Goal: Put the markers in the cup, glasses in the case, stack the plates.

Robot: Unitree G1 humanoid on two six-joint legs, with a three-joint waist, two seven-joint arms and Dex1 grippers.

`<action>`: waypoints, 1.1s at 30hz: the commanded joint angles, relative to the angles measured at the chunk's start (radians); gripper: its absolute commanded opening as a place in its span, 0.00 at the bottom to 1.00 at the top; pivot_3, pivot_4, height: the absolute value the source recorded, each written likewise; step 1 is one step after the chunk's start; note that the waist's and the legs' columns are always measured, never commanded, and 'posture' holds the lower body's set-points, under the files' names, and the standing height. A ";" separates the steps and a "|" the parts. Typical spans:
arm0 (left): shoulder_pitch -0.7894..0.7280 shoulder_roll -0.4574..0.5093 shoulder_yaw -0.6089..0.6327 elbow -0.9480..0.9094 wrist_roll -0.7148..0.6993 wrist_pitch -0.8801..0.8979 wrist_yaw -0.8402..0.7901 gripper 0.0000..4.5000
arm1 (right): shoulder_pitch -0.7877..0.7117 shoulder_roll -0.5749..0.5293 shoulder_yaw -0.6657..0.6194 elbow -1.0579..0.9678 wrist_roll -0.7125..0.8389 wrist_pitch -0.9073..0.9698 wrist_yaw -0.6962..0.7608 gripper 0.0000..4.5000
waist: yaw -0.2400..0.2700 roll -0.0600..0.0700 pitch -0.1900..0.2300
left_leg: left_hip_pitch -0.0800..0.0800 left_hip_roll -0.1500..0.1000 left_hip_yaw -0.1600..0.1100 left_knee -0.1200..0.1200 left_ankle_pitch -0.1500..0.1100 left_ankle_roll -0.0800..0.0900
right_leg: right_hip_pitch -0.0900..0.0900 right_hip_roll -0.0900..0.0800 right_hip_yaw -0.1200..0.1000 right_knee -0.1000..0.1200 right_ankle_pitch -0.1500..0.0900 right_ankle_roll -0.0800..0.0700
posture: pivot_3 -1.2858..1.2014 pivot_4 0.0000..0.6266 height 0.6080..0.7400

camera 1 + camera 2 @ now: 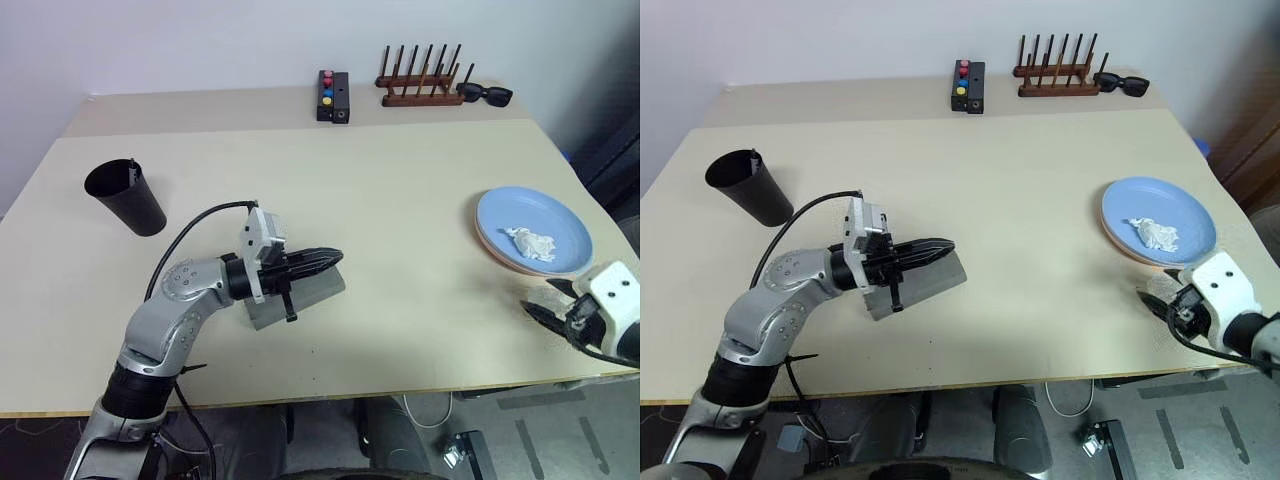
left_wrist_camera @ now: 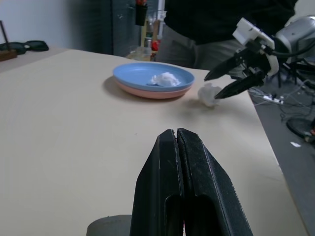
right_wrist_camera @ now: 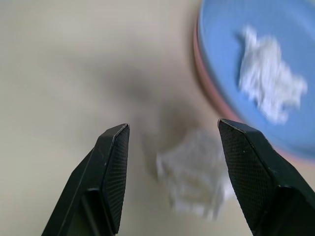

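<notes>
Beige surface [image 1: 400, 210]: right gripper [image 3: 172, 152], jaws spread, has a paper wad [image 3: 194, 179] between them, lower right; left gripper [image 1: 325, 258], jaws closed, hovers over the grey case [image 1: 310, 296].

No readable text, label, brand or number appears on anything.

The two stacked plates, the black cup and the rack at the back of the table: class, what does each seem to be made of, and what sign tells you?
Plates: probably plastic, smooth with a soft sheen, thin even rims, blue over pink. Cup: likely matte plastic, with a thin wall and no glare. Rack: looks like brown wood, with upright pegs on a base.
</notes>
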 commanded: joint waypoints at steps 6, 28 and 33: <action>-0.001 -0.011 -0.009 0.044 0.012 -0.059 -0.041 0.00 | -0.049 -0.006 0.050 0.121 -0.107 -0.073 -0.081 0.64 | 0.001 0.000 0.000 | 0.000 0.000 0.000 0.000 0.000 0.000 | 0.000 0.000 0.000 0.000 0.000 0.000 | 0.52 0.24 0.99; 0.054 -0.016 -0.004 0.070 0.039 -0.125 -0.041 0.00 | -0.383 0.009 0.113 0.084 -0.043 -0.057 -0.162 0.01 | 0.002 0.000 0.000 | 0.000 0.000 0.000 0.000 0.000 0.000 | 0.000 0.000 0.000 -0.001 0.000 0.000 | 0.52 0.24 0.99; 0.076 -0.013 0.005 0.056 0.045 -0.133 -0.021 0.00 | -0.524 0.030 0.230 0.306 -0.171 -0.124 -0.279 0.01 | 0.002 -0.001 0.000 | -0.001 0.000 0.000 0.000 0.000 0.000 | 0.000 0.000 0.000 -0.001 0.002 -0.004 | 0.52 0.24 0.99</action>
